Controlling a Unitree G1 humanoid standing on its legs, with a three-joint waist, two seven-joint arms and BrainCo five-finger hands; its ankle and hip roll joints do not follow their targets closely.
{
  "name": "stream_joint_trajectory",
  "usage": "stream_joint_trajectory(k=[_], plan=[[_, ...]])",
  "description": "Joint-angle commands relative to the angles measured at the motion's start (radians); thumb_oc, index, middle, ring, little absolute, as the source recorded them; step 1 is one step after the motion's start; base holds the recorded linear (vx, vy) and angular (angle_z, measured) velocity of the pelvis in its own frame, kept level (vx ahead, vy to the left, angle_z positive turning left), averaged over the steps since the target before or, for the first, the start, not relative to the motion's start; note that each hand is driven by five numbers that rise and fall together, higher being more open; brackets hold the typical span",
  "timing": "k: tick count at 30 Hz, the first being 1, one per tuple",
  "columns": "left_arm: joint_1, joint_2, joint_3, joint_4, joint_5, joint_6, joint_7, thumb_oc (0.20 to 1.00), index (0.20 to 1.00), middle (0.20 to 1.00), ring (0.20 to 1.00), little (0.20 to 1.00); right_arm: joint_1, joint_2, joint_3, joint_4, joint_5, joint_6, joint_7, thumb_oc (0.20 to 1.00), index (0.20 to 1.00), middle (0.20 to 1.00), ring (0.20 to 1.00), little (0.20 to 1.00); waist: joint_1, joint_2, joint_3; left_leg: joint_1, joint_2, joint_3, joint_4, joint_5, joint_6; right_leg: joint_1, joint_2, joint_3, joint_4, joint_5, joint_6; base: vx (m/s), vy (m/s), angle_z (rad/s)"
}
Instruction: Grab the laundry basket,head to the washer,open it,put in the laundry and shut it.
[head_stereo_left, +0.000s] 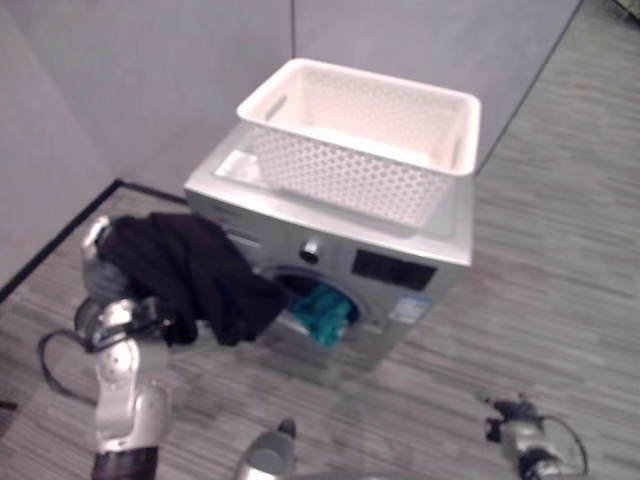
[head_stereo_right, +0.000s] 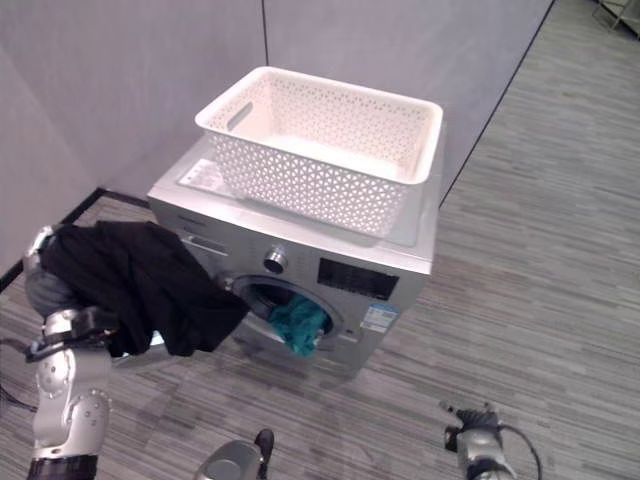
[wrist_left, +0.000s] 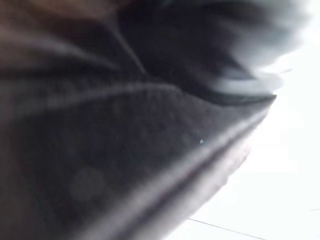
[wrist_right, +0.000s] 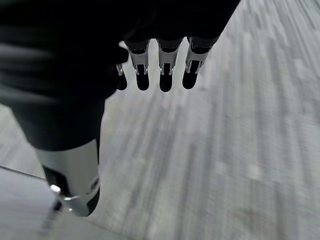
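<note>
— While the white laundry basket (head_stereo_right: 325, 150) sits on top of the washer (head_stereo_right: 300, 250), where's the laundry?
— Black garment (head_stereo_left: 190, 275) draped over the left arm, just beside the washer's open drum (head_stereo_right: 285, 310). Teal cloth (head_stereo_right: 298, 322) hangs out of that drum.
— Left robot hand?
— Buried under the black garment, so I can't tell how its fingers stand.
— And the right robot hand (wrist_right: 160, 65)?
— Low over the floor (head_stereo_right: 540, 300), well clear of the washer, fingers (wrist_right: 165, 75) straight, holding nothing.
</note>
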Motion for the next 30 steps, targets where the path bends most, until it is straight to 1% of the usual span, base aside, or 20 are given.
stream_joint_trajectory(k=[1, 2, 5, 7, 10, 11, 12, 13, 14, 15, 16, 17, 18, 19, 20, 24, 27, 28, 29, 30], plan=[[-0.006, 0.031, 0.053, -0.118, -0.009, -0.047, -0.002, 0.2, 0.2, 0.2, 0.2, 0.2, 0.01, -0.012, 0.022, -0.025, 0.071, -0.036, 0.025, 1.0, 1.0, 1.0, 1.0, 1.0, 0.011, -0.013, -0.034, -0.116, -0.067, -0.017, 0.012, -0.024, 0.027, 0.03, 0.007, -0.014, -0.009, 0.118, -0.078, -0.19, -0.212, -0.18], [-0.007, 0.023, 0.045, -0.118, -0.02, -0.048, -0.006, 0.2, 0.2, 0.2, 0.2, 0.2, 0.022, 0.009, 0.033, -0.017, 0.081, -0.039, 0.041, 1.0, 1.0, 1.0, 1.0, 1.0, 0.005, -0.014, -0.03, -0.133, -0.056, -0.025, 0.017, -0.01, 0.015, 0.033, 0.019, -0.023, -0.021, 0.118, -0.084, -0.23, -0.239, -0.17], [0.007, 0.018, 0.036, -0.121, -0.023, -0.044, -0.014, 0.2, 0.2, 0.2, 0.2, 0.2, 0.035, 0.022, 0.04, -0.005, 0.088, -0.041, 0.053, 1.0, 1.0, 1.0, 1.0, 1.0, -0.003, -0.011, -0.031, -0.141, -0.05, -0.029, 0.014, 0.002, 0.007, 0.035, 0.029, -0.036, -0.027, 0.131, -0.088, -0.09, -0.084, 0.28], [0.025, 0.009, 0.015, -0.117, -0.041, -0.032, -0.026, 0.2, 0.2, 0.2, 0.2, 0.2, 0.044, 0.04, 0.045, 0.012, 0.108, -0.045, 0.067, 1.0, 1.0, 1.0, 1.0, 1.0, -0.006, -0.008, -0.03, -0.154, -0.042, -0.035, 0.017, 0.015, -0.002, 0.034, 0.04, -0.047, -0.029, 0.122, -0.097, -0.09, -0.096, 0.39], [0.069, -0.005, -0.05, -0.086, -0.073, -0.001, -0.058, 0.2, 0.2, 0.2, 0.2, 0.2, 0.048, 0.073, 0.078, 0.022, 0.123, -0.053, 0.089, 1.0, 1.0, 1.0, 1.0, 1.0, -0.002, 0.003, -0.008, -0.186, -0.02, -0.049, 0.031, 0.038, -0.014, 0.018, 0.061, -0.068, -0.015, 0.066, -0.118, -0.1, -0.102, 0.18], [0.098, -0.015, -0.103, -0.048, -0.11, 0.02, -0.081, 0.2, 0.2, 0.2, 0.2, 0.2, 0.039, 0.089, 0.103, 0.027, 0.125, -0.059, 0.099, 1.0, 1.0, 1.0, 1.0, 1.0, 0.001, 0.009, 0.009, -0.2, -0.009, -0.054, 0.036, 0.049, -0.02, 0.006, 0.073, -0.078, -0.007, 0.035, -0.128, -0.09, -0.072, 0.01], [0.098, -0.015, -0.104, -0.047, -0.11, 0.019, -0.082, 0.2, 0.2, 0.2, 0.2, 0.2, 0.039, 0.089, 0.103, 0.028, 0.125, -0.059, 0.099, 1.0, 1.0, 1.0, 1.0, 1.0, 0.001, 0.009, 0.009, -0.201, -0.009, -0.055, 0.036, 0.05, -0.021, 0.004, 0.073, -0.079, -0.005, 0.034, -0.129, -0.08, -0.069, 0.05], [0.114, -0.02, -0.128, -0.021, -0.134, 0.027, -0.09, 0.2, 0.2, 0.2, 0.2, 0.2, 0.034, 0.103, 0.124, 0.021, 0.121, -0.061, 0.102, 1.0, 1.0, 1.0, 1.0, 1.0, 0.0, 0.012, 0.024, -0.207, -0.004, -0.057, 0.038, 0.055, -0.024, -0.002, 0.078, -0.082, 0.003, 0.014, -0.135, -0.11, -0.071, 0.04], [0.138, -0.022, -0.166, 0.019, -0.166, 0.043, -0.104, 0.2, 0.2, 0.2, 0.2, 0.2, 0.025, 0.12, 0.161, 0.003, 0.119, -0.065, 0.11, 1.0, 1.0, 1.0, 1.0, 1.0, -0.003, 0.02, 0.056, -0.216, 0.007, -0.062, 0.036, 0.066, -0.028, -0.025, 0.091, -0.087, 0.02, -0.012, -0.145, -0.11, -0.067, 0.06], [0.137, -0.022, -0.166, 0.02, -0.167, 0.043, -0.104, 0.2, 0.2, 0.2, 0.2, 0.2, 0.025, 0.12, 0.16, 0.003, 0.119, -0.065, 0.11, 1.0, 1.0, 1.0, 1.0, 1.0, -0.003, 0.022, 0.055, -0.218, 0.008, -0.064, 0.034, 0.07, -0.028, -0.028, 0.093, -0.087, 0.019, -0.009, -0.145, -0.14, -0.064, 0.03], [0.145, -0.023, -0.19, 0.05, -0.179, 0.05, -0.109, 0.2, 0.2, 0.2, 0.2, 0.2, 0.017, 0.13, 0.182, -0.007, 0.12, -0.067, 0.112, 1.0, 1.0, 1.0, 1.0, 1.0, -0.005, 0.027, 0.076, -0.225, 0.014, -0.069, 0.034, 0.078, -0.032, -0.042, 0.099, -0.091, 0.03, -0.023, -0.152, -0.15, -0.07, 0.0], [0.157, -0.01, -0.229, 0.089, -0.187, 0.067, -0.12, 0.2, 0.2, 0.2, 0.2, 0.2, 0.002, 0.152, 0.225, -0.029, 0.128, -0.074, 0.113, 1.0, 1.0, 1.0, 1.0, 1.0, -0.009, 0.033, 0.121, -0.24, 0.023, -0.075, 0.034, 0.089, -0.037, -0.073, 0.107, -0.092, 0.054, -0.041, -0.161, -0.14, -0.072, 0.03], [0.156, -0.01, -0.229, 0.09, -0.187, 0.067, -0.12, 0.2, 0.2, 0.2, 0.2, 0.2, 0.001, 0.152, 0.225, -0.029, 0.128, -0.074, 0.113, 1.0, 1.0, 1.0, 1.0, 1.0, -0.009, 0.033, 0.121, -0.24, 0.023, -0.075, 0.034, 0.089, -0.037, -0.073, 0.107, -0.092, 0.055, -0.042, -0.161, -0.18, -0.078, 0.03], [0.159, 0.001, -0.269, 0.122, -0.204, 0.075, -0.124, 0.2, 0.2, 0.2, 0.2, 0.2, -0.018, 0.172, 0.274, -0.045, 0.131, -0.075, 0.115, 1.0, 1.0, 1.0, 1.0, 1.0, -0.013, 0.045, 0.168, -0.252, 0.033, -0.081, 0.027, 0.103, -0.041, -0.108, 0.117, -0.101, 0.081, -0.056, -0.171, -0.09, -0.029, 0.0], [0.159, 0.001, -0.269, 0.122, -0.204, 0.074, -0.125, 0.2, 0.2, 0.2, 0.2, 0.2, -0.018, 0.172, 0.274, -0.045, 0.131, -0.075, 0.115, 1.0, 1.0, 1.0, 1.0, 1.0, -0.013, 0.045, 0.168, -0.253, 0.033, -0.081, 0.027, 0.103, -0.041, -0.109, 0.117, -0.101, 0.082, -0.057, -0.171, -0.13, -0.033, -0.01], [0.14, 0.029, -0.366, 0.15, -0.211, 0.09, -0.111, 0.2, 0.2, 0.2, 0.2, 0.2, -0.093, 0.206, 0.356, -0.058, 0.172, -0.073, 0.097, 1.0, 1.0, 1.0, 1.0, 1.0, -0.02, 0.073, 0.245, -0.282, 0.047, -0.087, 0.013, 0.118, -0.044, -0.181, 0.127, -0.106, 0.115, -0.065, -0.181, -0.08, 0.013, 0.03], [0.109, 0.033, -0.404, 0.174, -0.205, 0.091, -0.095, 0.2, 0.2, 0.2, 0.2, 0.2, -0.129, 0.218, 0.385, -0.065, 0.194, -0.076, 0.087, 1.0, 1.0, 1.0, 1.0, 1.0, -0.022, 0.077, 0.267, -0.299, 0.051, -0.084, 0.01, 0.121, -0.044, -0.204, 0.127, -0.104, 0.113, -0.063, -0.182, -0.03, 0.018, 0.03], [0.099, 0.033, -0.417, 0.188, -0.203, 0.092, -0.087, 0.2, 0.2, 0.2, 0.2, 0.2, -0.143, 0.221, 0.394, -0.072, 0.205, -0.077, 0.078, 1.0, 1.0, 1.0, 1.0, 1.0, -0.026, 0.068, 0.278, -0.297, 0.045, -0.084, 0.013, 0.1, -0.052, -0.209, 0.119, -0.095, 0.119, -0.077, -0.18, 0.0, 0.009, -0.07], [0.05, 0.022, -0.445, 0.22, -0.192, 0.089, -0.069, 0.2, 0.2, 0.2, 0.2, 0.2, -0.184, 0.233, 0.406, -0.081, 0.234, -0.083, 0.064, 1.0, 1.0, 1.0, 1.0, 1.0, -0.028, 0.07, 0.299, -0.316, 0.047, -0.078, 0.011, 0.102, -0.052, -0.238, 0.116, -0.091, 0.121, -0.073, -0.181, 0.0, 0.009, -0.1], [0.049, 0.021, -0.445, 0.221, -0.191, 0.088, -0.069, 0.2, 0.2, 0.2, 0.2, 0.2, -0.185, 0.232, 0.405, -0.08, 0.234, -0.083, 0.064, 1.0, 1.0, 1.0, 1.0, 1.0, -0.027, 0.07, 0.3, -0.316, 0.047, -0.078, 0.011, 0.102, -0.052, -0.238, 0.116, -0.09, 0.121, -0.073, -0.181, -0.06, 0.055, -0.14]])
